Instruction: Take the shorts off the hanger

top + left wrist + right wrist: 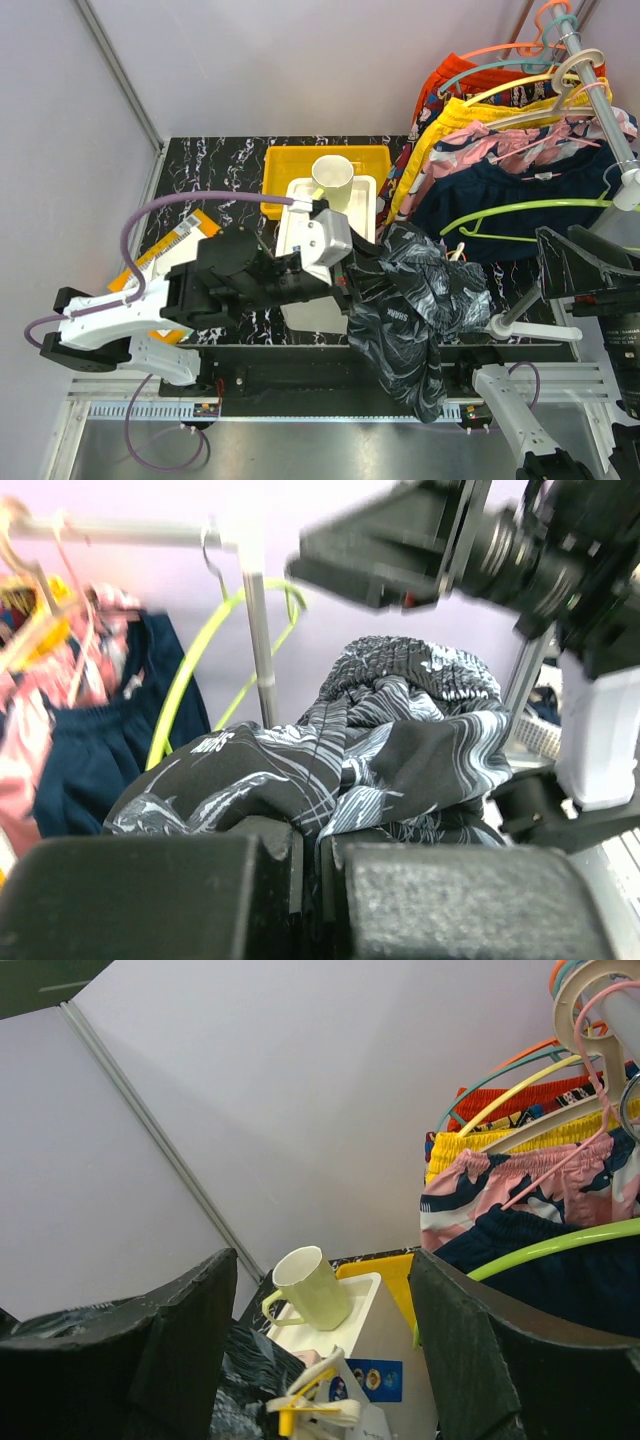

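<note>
Two task pairs: the marbled charcoal shorts (410, 300) bunch between the left fingers (170, 900), pinched tight (cloth drooping past the counter (230, 160) edge). The navy shorts (470, 195) hang at the rail (598, 100). The right fingers (500, 1360) gape wide, empty.

I see the marbled shorts (410, 300) bunched mid-surface, clamped in the left pincer (310, 865); they block the way between the arms. To the right, the green hanger (530, 210), navy shorts (500, 190) and rail (600, 90) crowd the corner. The mug (333, 178) and white box (296, 222) fill the centre rear. The surface (210, 170) at rear left lies open to me.
</note>
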Tool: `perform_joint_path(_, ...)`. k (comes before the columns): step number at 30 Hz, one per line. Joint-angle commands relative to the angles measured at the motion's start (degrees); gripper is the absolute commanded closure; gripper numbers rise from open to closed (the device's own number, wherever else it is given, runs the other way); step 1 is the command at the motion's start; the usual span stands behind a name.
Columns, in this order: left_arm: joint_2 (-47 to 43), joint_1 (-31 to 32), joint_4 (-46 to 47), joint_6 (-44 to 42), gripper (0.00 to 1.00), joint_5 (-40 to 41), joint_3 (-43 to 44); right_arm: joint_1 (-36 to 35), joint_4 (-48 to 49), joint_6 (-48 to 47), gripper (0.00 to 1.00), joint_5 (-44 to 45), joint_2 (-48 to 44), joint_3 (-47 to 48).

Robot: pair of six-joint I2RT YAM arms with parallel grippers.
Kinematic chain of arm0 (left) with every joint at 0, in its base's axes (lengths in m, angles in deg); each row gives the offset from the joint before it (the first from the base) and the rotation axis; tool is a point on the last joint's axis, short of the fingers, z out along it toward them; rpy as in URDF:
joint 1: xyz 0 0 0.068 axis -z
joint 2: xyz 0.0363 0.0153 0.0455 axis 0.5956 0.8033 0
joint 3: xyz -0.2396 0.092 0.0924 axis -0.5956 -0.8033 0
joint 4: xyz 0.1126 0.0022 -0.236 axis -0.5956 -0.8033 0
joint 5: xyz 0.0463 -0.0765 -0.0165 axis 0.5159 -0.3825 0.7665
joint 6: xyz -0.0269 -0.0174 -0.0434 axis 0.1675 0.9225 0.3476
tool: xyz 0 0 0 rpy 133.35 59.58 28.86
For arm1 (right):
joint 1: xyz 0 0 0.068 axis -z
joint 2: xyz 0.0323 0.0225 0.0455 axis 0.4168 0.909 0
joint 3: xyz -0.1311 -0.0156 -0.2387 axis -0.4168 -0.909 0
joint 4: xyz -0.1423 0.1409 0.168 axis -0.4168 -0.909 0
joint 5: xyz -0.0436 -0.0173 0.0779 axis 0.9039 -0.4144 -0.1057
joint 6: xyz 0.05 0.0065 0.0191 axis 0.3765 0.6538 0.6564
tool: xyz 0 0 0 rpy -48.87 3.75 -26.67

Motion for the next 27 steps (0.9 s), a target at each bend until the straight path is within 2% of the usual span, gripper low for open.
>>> perform_joint_path(1,0.76,0.03,2.39,-3.62,1.00,-1.80,8.63,-0.22,0.23,-0.66,0.23,1.16,0.70,1.90)
perform_joint_path(6,6.55,-2.69,-2.71,-5.65,1.00,-3.63,20.95,-0.14,0.06,0.65,0.23,0.98,0.79,2.69)
perform_joint_path(10,10.34,-8.47,-4.82,-6.09,1.00,-6.37,31.22,-0.31,0.05,1.88,0.23,0.54,1.14,3.57)
perform_joint_path(13,12.28,-12.17,-4.92,-7.40,1.00,-6.72,35.54,-0.22,-0.03,2.50,0.23,0.45,1.58,3.92)
perform_joint_path(18,12.45,-16.66,1.92,-11.54,1.00,-5.40,35.38,-0.31,-0.03,4.86,0.22,0.98,2.19,2.17)
perform_joint_path(20,13.07,-20.44,6.06,-11.02,1.00,-8.21,36.34,-0.31,-0.21,5.66,0.23,-0.76,2.81,1.82)
perform_joint_path(24,16.84,-26.41,11.77,-11.80,1.00,-12.34,41.95,-0.22,-0.38,7.51,0.23,-2.27,3.77,0.24)
perform_joint_path(27,20.17,-33.09,14.93,-9.18,1.00,-14.62,47.22,-0.31,-0.47,8.47,0.23,-2.97,3.69,-0.90)
